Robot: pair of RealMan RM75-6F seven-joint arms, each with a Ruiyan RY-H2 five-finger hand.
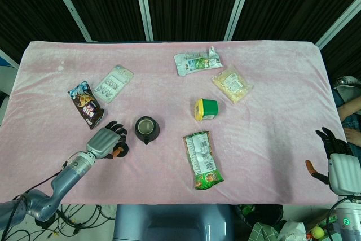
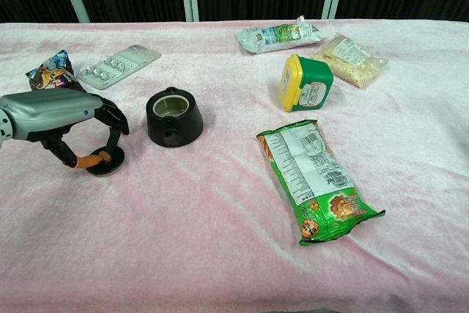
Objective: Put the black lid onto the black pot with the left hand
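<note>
The black pot [image 1: 146,129] [image 2: 174,116] stands upright on the pink cloth with its top open. Just left of it the black lid [image 1: 120,150] [image 2: 107,164] lies flat on the cloth. My left hand [image 1: 106,140] [image 2: 69,116] reaches over the lid from the left. Its thumb and a finger come down on either side of the lid's knob and pinch it. My right hand [image 1: 337,153] hangs at the table's right edge, fingers apart and holding nothing; the chest view does not show it.
A green snack packet [image 1: 203,161] [image 2: 316,181] lies right of the pot. A yellow-lidded green tub [image 1: 206,109] [image 2: 304,82] lies beyond it. A dark snack bag [image 1: 86,104] [image 2: 50,70] and a blister pack [image 1: 113,83] [image 2: 119,66] lie behind my left hand.
</note>
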